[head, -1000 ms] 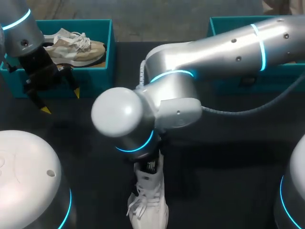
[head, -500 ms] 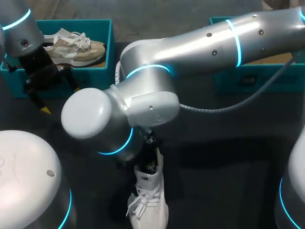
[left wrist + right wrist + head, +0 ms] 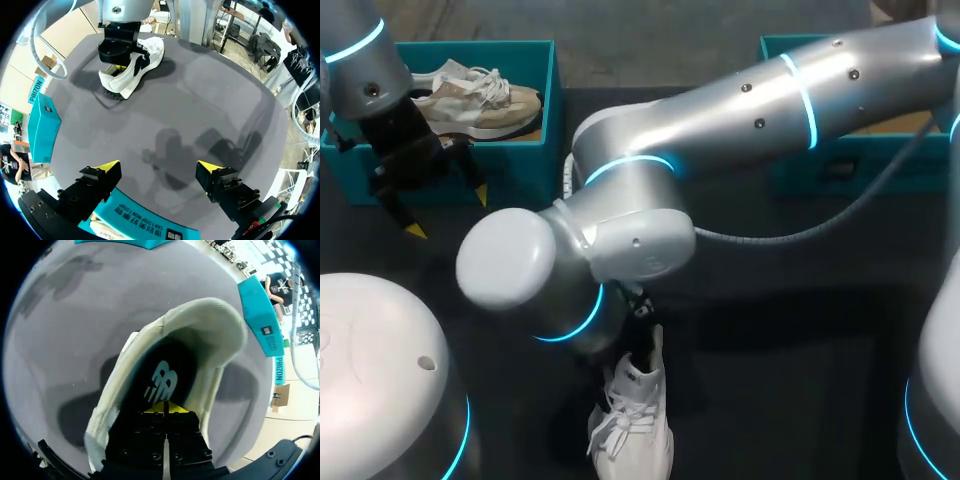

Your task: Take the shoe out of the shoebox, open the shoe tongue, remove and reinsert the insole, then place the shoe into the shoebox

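Observation:
A white shoe (image 3: 632, 432) lies on the dark table near its front edge, laces toward me. My right arm comes in from the right, and its gripper (image 3: 165, 409) is shut, pushed down into the shoe's opening (image 3: 212, 315). Its yellow tips rest together on the black insole (image 3: 161, 374). In the left wrist view the same shoe (image 3: 140, 60) lies far ahead, under the right gripper (image 3: 118, 66). My left gripper (image 3: 448, 212) hangs open and holds nothing, in front of the teal shoebox (image 3: 525, 160). In its own view the left gripper (image 3: 159, 167) stands over bare table.
A beige shoe (image 3: 480, 100) lies in the left shoebox, whose rim (image 3: 145, 226) shows under the left gripper. A second teal box (image 3: 880, 165) stands at the back right, partly behind the right arm. The right arm's bulky elbow (image 3: 570, 260) hangs over the table's middle.
The right arm's elbow has swung to the left over the table, and the shoe's heel has shifted slightly with the gripper in it. The left arm has not moved.

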Controlling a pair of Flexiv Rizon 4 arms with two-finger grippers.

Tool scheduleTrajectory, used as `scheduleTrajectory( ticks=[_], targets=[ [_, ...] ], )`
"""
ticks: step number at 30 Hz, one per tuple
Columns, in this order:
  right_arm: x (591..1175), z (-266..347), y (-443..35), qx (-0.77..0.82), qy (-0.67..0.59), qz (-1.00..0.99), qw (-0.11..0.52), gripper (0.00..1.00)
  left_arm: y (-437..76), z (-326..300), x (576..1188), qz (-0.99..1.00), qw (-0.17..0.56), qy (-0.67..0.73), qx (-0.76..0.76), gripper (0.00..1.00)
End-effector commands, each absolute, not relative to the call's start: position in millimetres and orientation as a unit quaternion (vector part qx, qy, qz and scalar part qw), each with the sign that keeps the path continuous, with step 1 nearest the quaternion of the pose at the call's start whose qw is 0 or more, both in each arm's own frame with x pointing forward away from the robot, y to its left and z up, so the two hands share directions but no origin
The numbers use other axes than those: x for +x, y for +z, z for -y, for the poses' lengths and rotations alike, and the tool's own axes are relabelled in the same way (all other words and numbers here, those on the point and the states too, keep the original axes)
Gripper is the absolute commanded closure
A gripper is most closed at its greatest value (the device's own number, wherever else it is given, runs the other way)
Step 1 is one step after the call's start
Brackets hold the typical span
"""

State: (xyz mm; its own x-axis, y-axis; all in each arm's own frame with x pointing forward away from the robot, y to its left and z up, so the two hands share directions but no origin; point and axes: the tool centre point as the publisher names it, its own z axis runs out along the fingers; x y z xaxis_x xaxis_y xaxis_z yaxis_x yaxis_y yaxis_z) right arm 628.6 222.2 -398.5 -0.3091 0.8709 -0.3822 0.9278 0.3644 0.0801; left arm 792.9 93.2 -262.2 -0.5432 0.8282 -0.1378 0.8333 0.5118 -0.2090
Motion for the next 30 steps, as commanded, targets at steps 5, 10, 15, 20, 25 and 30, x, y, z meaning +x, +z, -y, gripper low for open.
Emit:
scheduleTrajectory(
  ticks=[5,10,15,20,25,30],
  targets=[
    [634.7,-214.4,-428.9,0.734,0.001,-0.662,0.154,1.00,-261.9,-93.4,792.6,-0.869,0.010,-0.124,0.478,0.00],
    [636.5,-218.0,-429.1,0.723,0.060,-0.678,0.119,1.00,-261.9,-93.4,792.6,-0.869,0.010,-0.124,0.478,0.00],
    [640.2,-225.6,-414.5,0.698,0.112,-0.701,0.089,1.00,-261.9,-93.4,792.6,-0.869,0.010,-0.124,0.478,0.00],
    [643.1,-228.7,-399.4,0.688,0.127,-0.709,0.088,1.00,-261.9,-93.4,792.6,-0.869,0.010,-0.124,0.478,0.00],
    [642.0,-225.5,-381.5,0.698,0.106,-0.693,0.150,1.00,-261.9,-93.4,792.6,-0.869,0.010,-0.124,0.478,0.00],
    [649.6,-224.4,-383.9,0.703,0.083,-0.685,0.171,1.00,-261.9,-93.4,792.6,-0.869,0.010,-0.124,0.478,0.00]
  ],
)
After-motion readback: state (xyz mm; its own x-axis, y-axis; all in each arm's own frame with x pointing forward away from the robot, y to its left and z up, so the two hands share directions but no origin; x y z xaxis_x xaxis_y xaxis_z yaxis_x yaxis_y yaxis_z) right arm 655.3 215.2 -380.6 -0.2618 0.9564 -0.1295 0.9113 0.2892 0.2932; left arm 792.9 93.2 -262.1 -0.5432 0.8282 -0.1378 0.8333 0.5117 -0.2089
